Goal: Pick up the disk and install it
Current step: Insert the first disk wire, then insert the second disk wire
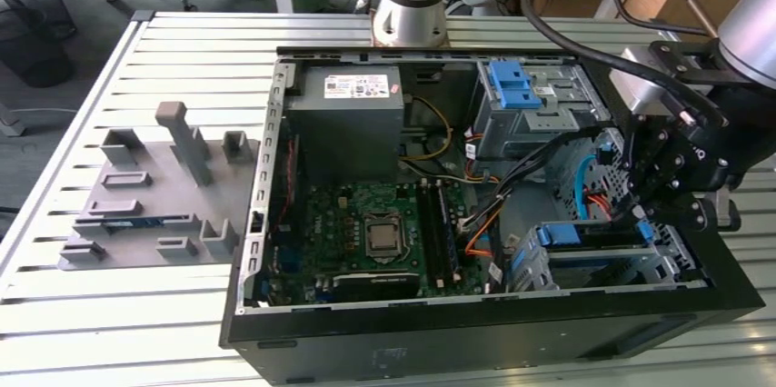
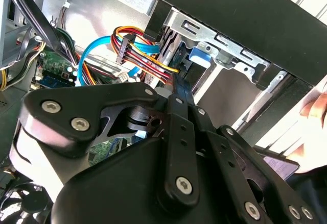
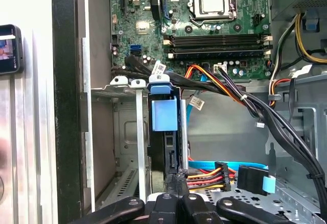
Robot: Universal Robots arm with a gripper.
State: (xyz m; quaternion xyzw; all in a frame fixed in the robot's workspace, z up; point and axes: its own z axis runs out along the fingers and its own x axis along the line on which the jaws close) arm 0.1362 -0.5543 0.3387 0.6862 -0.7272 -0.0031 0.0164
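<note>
Gripper [image 1: 639,214] hangs inside the open computer case [image 1: 363,351], claw fully closed next to the disk [image 3: 164,147] (blue carrier handle visible) at the near-right drive bay [image 1: 594,264].

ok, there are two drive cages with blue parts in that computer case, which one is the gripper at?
The lower cage, nearest the case's front edge in the exterior view. The gripper hangs right over it, while the other cage, with its blue latch, sits farther back beside the power supply.
</note>
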